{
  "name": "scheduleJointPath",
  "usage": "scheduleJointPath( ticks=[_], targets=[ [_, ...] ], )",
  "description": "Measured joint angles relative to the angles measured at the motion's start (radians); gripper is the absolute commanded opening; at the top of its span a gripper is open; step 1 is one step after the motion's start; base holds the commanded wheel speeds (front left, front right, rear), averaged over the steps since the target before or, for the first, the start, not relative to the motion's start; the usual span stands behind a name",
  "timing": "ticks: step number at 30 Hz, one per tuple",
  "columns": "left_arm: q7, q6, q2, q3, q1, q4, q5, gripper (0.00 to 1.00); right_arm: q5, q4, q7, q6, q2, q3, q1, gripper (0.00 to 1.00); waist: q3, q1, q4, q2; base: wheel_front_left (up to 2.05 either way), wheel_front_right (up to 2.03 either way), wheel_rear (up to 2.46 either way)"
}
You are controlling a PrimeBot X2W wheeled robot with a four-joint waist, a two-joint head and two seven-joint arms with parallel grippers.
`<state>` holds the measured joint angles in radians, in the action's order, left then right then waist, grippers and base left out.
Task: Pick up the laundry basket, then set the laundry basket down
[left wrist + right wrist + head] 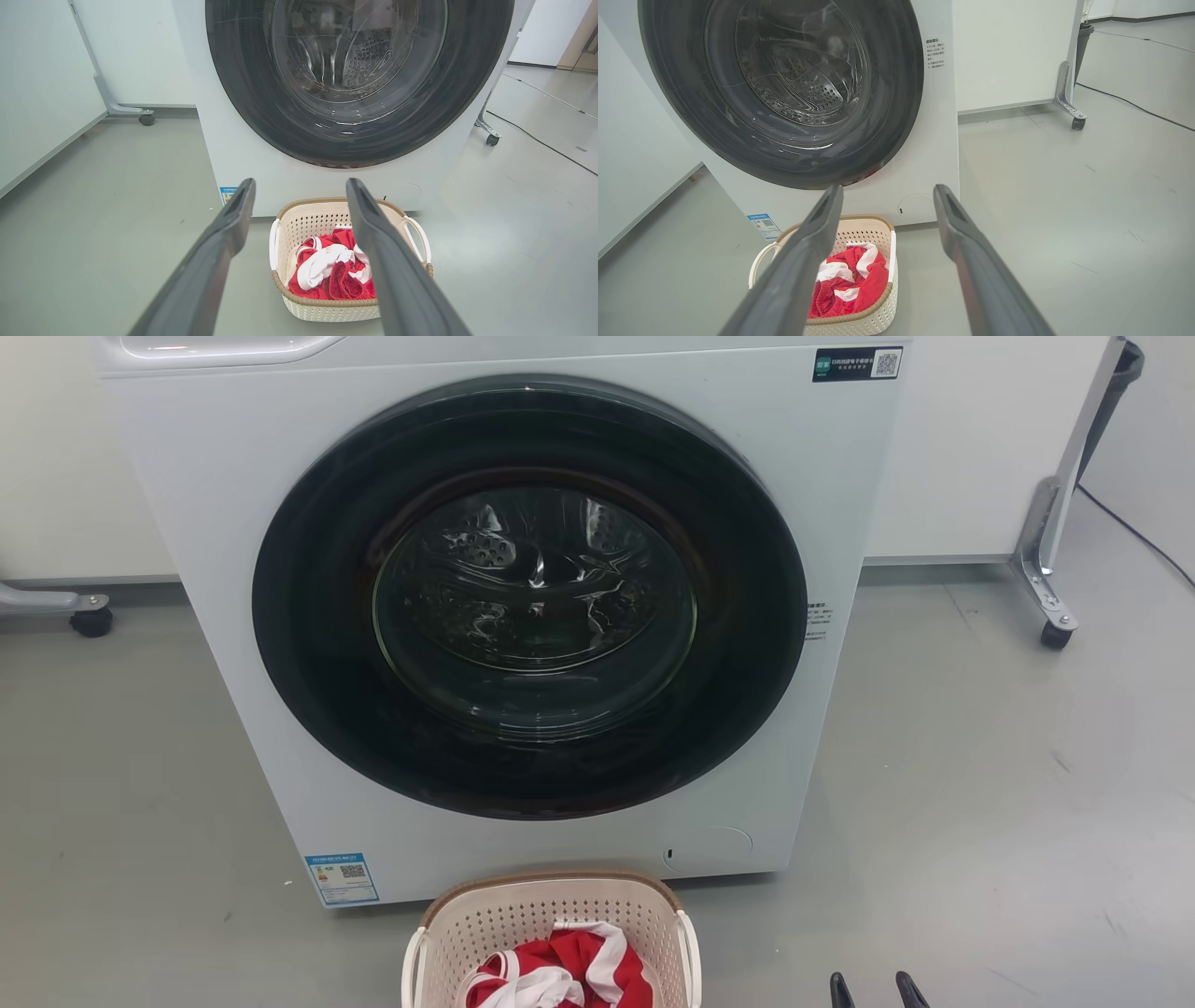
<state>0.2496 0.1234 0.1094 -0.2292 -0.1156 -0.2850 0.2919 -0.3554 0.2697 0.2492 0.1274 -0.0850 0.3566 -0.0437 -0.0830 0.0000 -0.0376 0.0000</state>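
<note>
Head view showed the laundry basket (551,880), long side toward the washing machine (215,523), lying ahead of and between the left gripper (300,183) and right gripper (887,189), both spread wide, empty.

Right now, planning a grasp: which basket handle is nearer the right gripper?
The white handle on the laundry basket's right side, toward the right gripper; the other lies across the basket.

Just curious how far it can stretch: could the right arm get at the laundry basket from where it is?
Probably yes. The right pincer hangs open above the floor beside the laundry basket, whose near white handle faces it with nothing between them; the washing machine stands behind.
</note>
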Motion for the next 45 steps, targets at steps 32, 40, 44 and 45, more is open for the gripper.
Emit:
scheduleJointPath(
  ticks=[32, 40, 44, 45],
  targets=[
    [0.0, 0.0, -0.026, 0.032, -0.012, 0.031, -0.109, 1.0, 0.11, -0.101, 0.0, 0.0, 0.029, -0.055, -0.053, 1.0, 0.018, 0.0, 0.008, 0.0, 0.0, 0.0, 0.0],
    [0.0, 0.0, -0.031, 0.04, -0.01, 0.028, -0.119, 0.0, 0.11, -0.105, 0.0, 0.0, 0.031, -0.059, -0.053, 0.0, 0.021, 0.0, 0.009, 0.0, 0.0, 0.0, 0.0],
    [-0.001, 0.0, -0.033, 0.035, -0.023, -0.005, -0.118, 0.0, 0.109, -0.069, -0.003, 0.0, 0.032, -0.057, -0.061, 0.0, 0.022, 0.0, 0.009, 0.0, 0.0, 0.0, 0.0],
    [-0.001, 0.0, -0.033, 0.033, -0.028, -0.014, -0.118, 0.0, 0.109, -0.059, -0.003, 0.0, 0.032, -0.056, -0.067, 0.0, 0.022, 0.0, 0.009, 0.0, 0.0, 0.0, 0.0]
  ],
)
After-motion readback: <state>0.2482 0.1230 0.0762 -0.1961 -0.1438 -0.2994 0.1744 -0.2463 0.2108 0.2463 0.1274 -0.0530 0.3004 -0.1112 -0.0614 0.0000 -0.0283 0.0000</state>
